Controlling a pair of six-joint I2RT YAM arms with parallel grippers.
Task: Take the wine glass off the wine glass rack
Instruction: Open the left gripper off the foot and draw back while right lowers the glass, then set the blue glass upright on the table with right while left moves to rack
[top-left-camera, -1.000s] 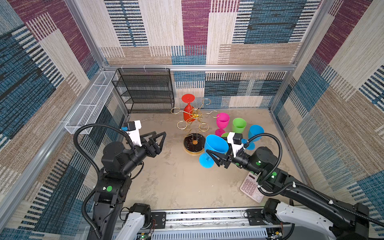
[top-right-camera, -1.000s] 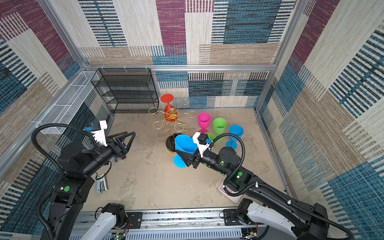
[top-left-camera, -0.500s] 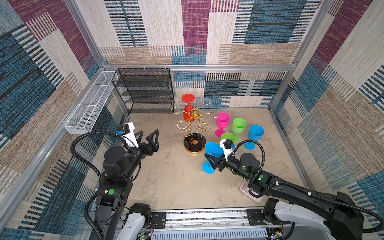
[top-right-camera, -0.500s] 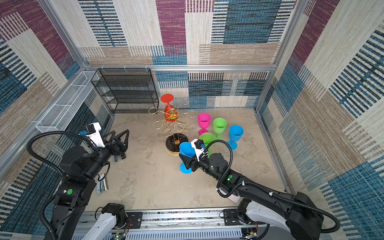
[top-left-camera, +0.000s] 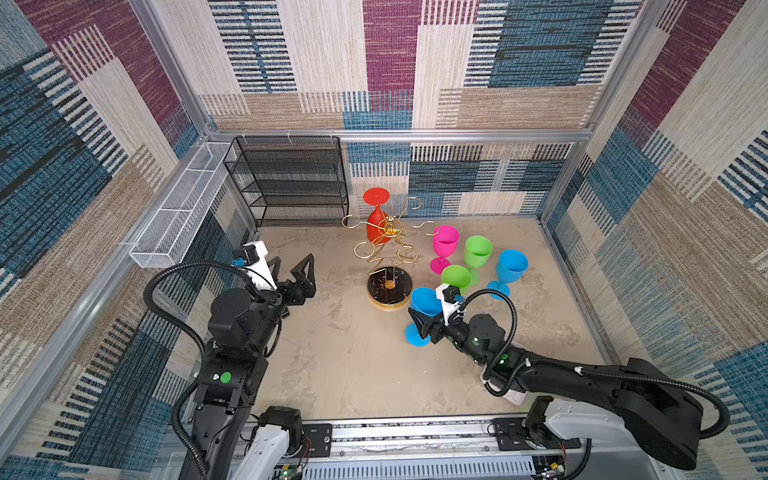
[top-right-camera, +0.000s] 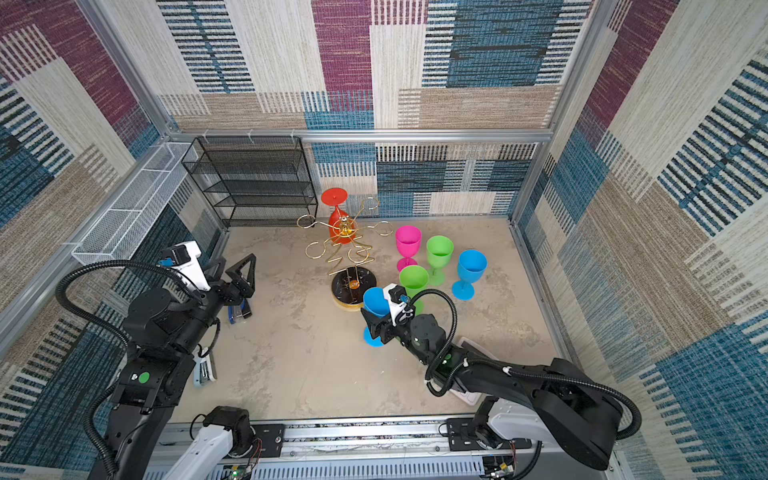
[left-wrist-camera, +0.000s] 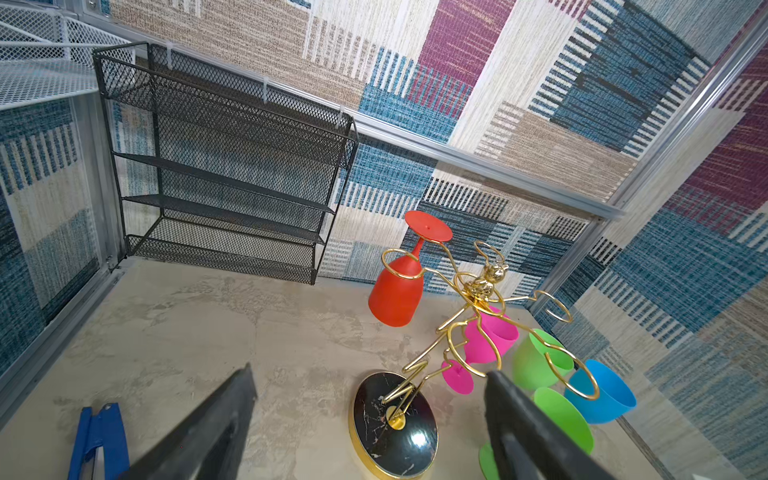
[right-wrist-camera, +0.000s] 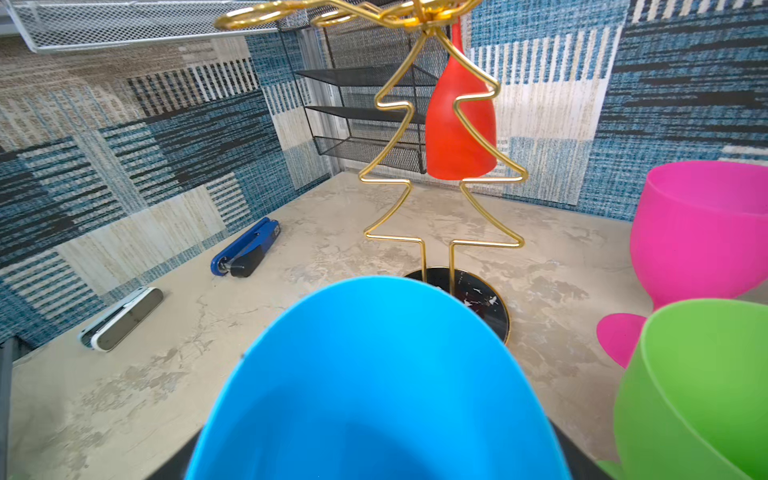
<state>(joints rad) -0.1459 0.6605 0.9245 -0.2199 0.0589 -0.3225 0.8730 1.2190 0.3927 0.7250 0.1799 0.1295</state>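
Observation:
A red wine glass (top-left-camera: 376, 226) (top-right-camera: 337, 226) hangs upside down on a far arm of the gold wine glass rack (top-left-camera: 388, 286) (top-right-camera: 353, 286). Both wrist views show this red glass (left-wrist-camera: 397, 295) (right-wrist-camera: 457, 124) too. My left gripper (top-left-camera: 293, 262) (left-wrist-camera: 369, 372) hovers left of the rack, open and empty. My right gripper (top-left-camera: 422, 326) (top-right-camera: 374, 326) holds a blue glass (top-left-camera: 424, 301) (right-wrist-camera: 374, 374) by its bowl, above the table beside the rack's base. That blue bowl hides the right gripper's pads.
Right of the rack stand a pink glass (top-left-camera: 445, 241), two green glasses (top-left-camera: 478, 251) (top-left-camera: 456, 277) and another blue glass (top-left-camera: 512, 264). A black mesh shelf (top-left-camera: 291, 183) and a white mesh basket (top-left-camera: 178, 208) line the back left. A blue stapler (top-right-camera: 239, 311) and a white one (top-right-camera: 203, 370) lie under my left arm.
My right gripper has come down with the blue glass, from tilted in the air to nearly upright, still above the table beside the rack's base. The left gripper has drawn back slightly.

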